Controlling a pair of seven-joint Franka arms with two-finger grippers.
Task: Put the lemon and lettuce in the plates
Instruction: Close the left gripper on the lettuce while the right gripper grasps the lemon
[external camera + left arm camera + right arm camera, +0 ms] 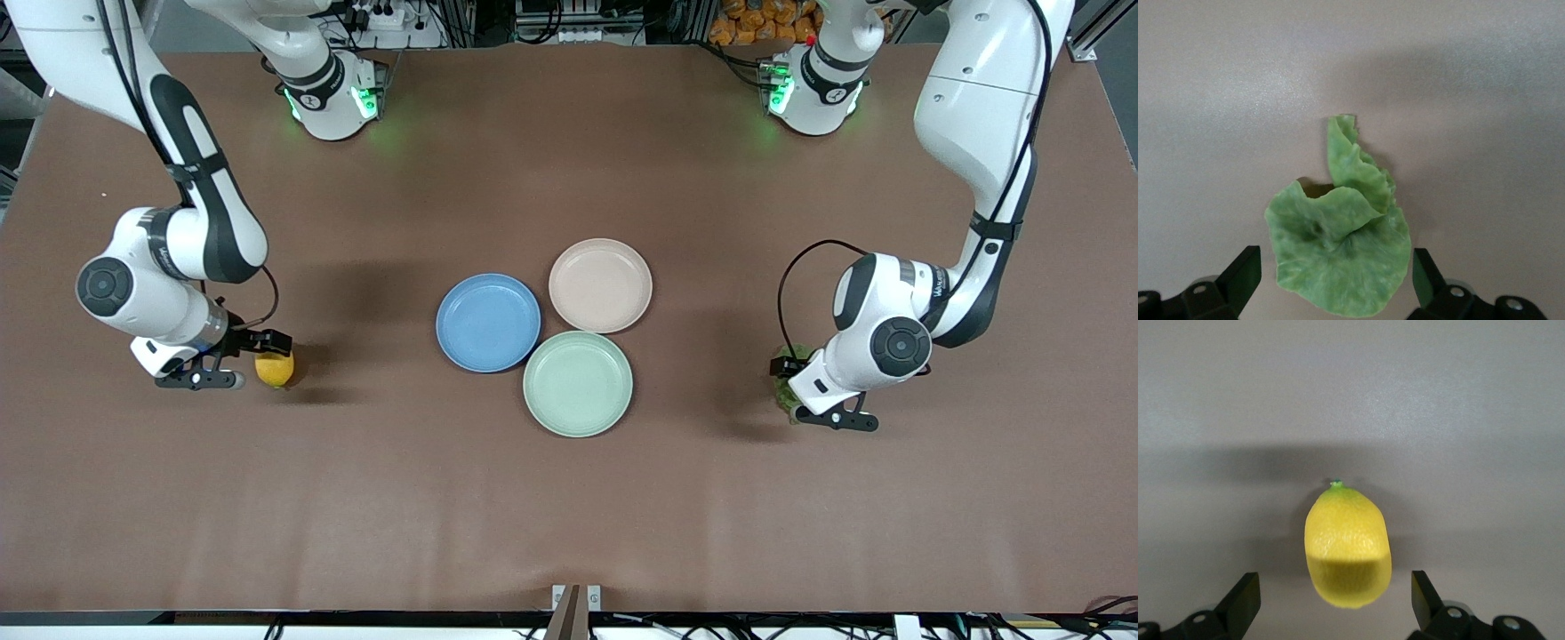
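The yellow lemon [275, 369] lies on the table toward the right arm's end. My right gripper [263, 352] is low over it and open; in the right wrist view the lemon [1347, 547] sits between and just ahead of the spread fingers [1243, 600] without touching them. The crinkled green lettuce [786, 388] lies toward the left arm's end. My left gripper [791, 372] is low over it and open; in the left wrist view the leaf [1338, 260] lies between the fingers [1426, 277]. The blue plate [488, 322] and the beige-pink plate [600, 285] sit mid-table, both empty.
A pale mint-green plate [578, 383] touches both other plates and sits nearer the front camera, also empty. The brown table [569, 516] is bare between each arm and the plates.
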